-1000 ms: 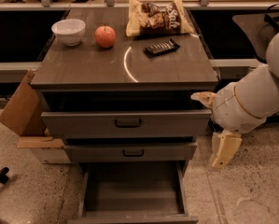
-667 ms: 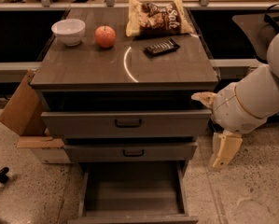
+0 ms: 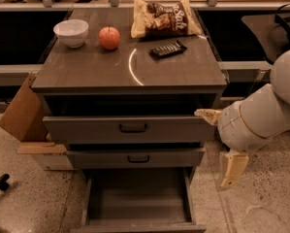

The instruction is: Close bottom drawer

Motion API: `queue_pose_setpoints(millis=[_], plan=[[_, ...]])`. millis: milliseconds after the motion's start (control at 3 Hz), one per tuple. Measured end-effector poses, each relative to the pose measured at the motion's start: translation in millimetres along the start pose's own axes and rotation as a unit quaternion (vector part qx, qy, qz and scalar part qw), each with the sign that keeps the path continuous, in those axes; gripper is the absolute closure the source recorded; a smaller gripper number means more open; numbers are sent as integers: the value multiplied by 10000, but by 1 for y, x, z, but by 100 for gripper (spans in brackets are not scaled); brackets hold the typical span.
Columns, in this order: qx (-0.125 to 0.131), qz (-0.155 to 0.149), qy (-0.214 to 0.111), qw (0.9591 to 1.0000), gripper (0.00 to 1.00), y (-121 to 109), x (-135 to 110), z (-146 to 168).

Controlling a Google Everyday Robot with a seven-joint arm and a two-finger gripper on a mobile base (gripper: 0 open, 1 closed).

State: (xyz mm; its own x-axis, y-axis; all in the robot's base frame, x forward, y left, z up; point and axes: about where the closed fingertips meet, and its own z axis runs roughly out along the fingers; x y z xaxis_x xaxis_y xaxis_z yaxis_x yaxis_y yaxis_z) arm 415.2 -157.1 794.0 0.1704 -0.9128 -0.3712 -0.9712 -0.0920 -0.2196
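A grey-brown wooden cabinet stands with all three drawers out to some degree. The gripper (image 3: 213, 148) hangs beside the cabinet's side, its two cream fingers spread wide apart and holding nothing. One finger (image 3: 207, 114) touches or nearly touches the end of the top drawer (image 3: 130, 128); the other points at the floor.

The bottom drawer (image 3: 137, 200) is pulled far out, empty, lower than the gripper and towards the cabinet from it.

Likely risks: the upper finger may snag or shove the top drawer or the middle drawer (image 3: 135, 158). A push on the bottom drawer's side wall instead of its front could skew and jam it.

Farther from the gripper, the cabinet top holds one white bowl (image 3: 71, 32), one apple (image 3: 109, 37), one chip bag (image 3: 165, 17) and one dark bar (image 3: 168, 49). One cardboard box (image 3: 22, 111) sits beside the cabinet.
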Motion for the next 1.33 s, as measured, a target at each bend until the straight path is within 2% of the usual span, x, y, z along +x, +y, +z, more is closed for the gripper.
queue_pose_setpoints(millis=[333,667,1333], plan=[[-130,-260,-46,9996,0,16,7,27],[-375,-434,-271,9980,0,31,23,78],[-408,-556,-275,9972,0,34,25,87]])
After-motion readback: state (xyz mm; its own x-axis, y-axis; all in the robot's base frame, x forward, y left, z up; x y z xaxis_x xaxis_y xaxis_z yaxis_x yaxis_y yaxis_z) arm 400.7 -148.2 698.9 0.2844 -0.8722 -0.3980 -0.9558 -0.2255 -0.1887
